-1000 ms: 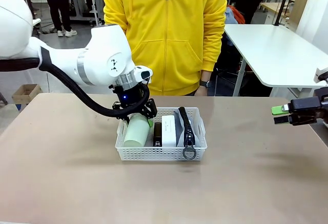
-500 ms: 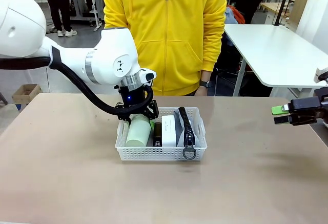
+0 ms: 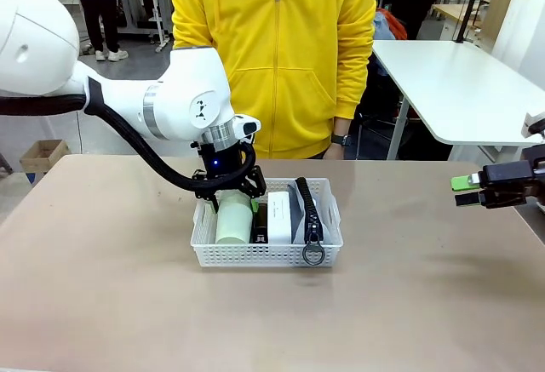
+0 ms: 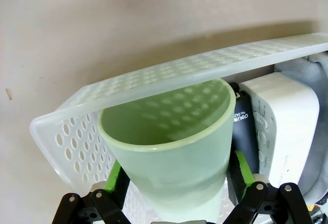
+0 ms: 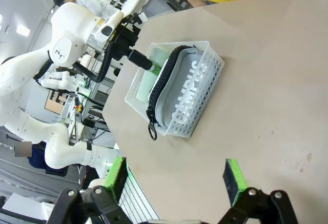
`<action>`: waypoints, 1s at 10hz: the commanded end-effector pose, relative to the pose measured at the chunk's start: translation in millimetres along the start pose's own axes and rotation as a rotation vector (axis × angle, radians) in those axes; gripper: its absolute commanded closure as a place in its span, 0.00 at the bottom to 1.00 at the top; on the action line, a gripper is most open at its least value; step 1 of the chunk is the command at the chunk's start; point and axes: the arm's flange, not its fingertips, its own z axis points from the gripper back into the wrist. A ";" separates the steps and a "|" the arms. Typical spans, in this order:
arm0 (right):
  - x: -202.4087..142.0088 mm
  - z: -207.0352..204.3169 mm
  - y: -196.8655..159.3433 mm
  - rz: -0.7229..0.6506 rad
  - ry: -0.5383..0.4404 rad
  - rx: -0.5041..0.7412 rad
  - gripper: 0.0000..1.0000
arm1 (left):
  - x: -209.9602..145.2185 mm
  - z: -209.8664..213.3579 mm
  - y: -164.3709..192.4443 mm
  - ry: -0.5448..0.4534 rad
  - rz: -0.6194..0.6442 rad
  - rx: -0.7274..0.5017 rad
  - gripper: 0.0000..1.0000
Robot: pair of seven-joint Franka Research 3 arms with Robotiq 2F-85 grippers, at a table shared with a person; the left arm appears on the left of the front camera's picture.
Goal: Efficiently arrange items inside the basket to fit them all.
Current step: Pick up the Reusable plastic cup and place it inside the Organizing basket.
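Probably a robotics lab: other white robot arms [image 5: 61,60], worktables [image 3: 460,82] behind.

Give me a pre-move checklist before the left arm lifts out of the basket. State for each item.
1. Pale green cup lying in the basket, left end: ok.
2. Left gripper released from the cup: ok; pads sit close beside it.
3. Black stapler, white device and grey pouch packed side by side: ok.
4. Right gripper open, away from the basket: ok.
5. Person's hands out of the basket: ok.
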 end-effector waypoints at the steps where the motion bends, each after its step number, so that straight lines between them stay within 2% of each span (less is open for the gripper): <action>1: 1.0 0.9 2.5 -0.016 0.003 -0.001 0.00 | -7.0 9.1 5.7 -0.027 -0.021 0.006 0.00; 4: 1.0 0.9 2.5 -0.016 0.003 -0.001 0.00 | -29.9 37.0 8.5 -0.093 -0.066 -0.050 0.00; 6: 1.0 0.9 2.5 -0.016 0.003 -0.001 0.00 | -60.1 78.6 21.9 -0.174 -0.119 -0.161 0.00; 9: 1.0 0.9 2.5 -0.016 0.003 -0.001 0.00 | -129.7 158.4 115.4 -0.283 -0.186 -0.553 0.00; 10: 1.0 0.9 2.5 -0.016 0.003 -0.001 0.00 | -152.8 172.2 152.3 -0.363 -0.162 -0.658 0.00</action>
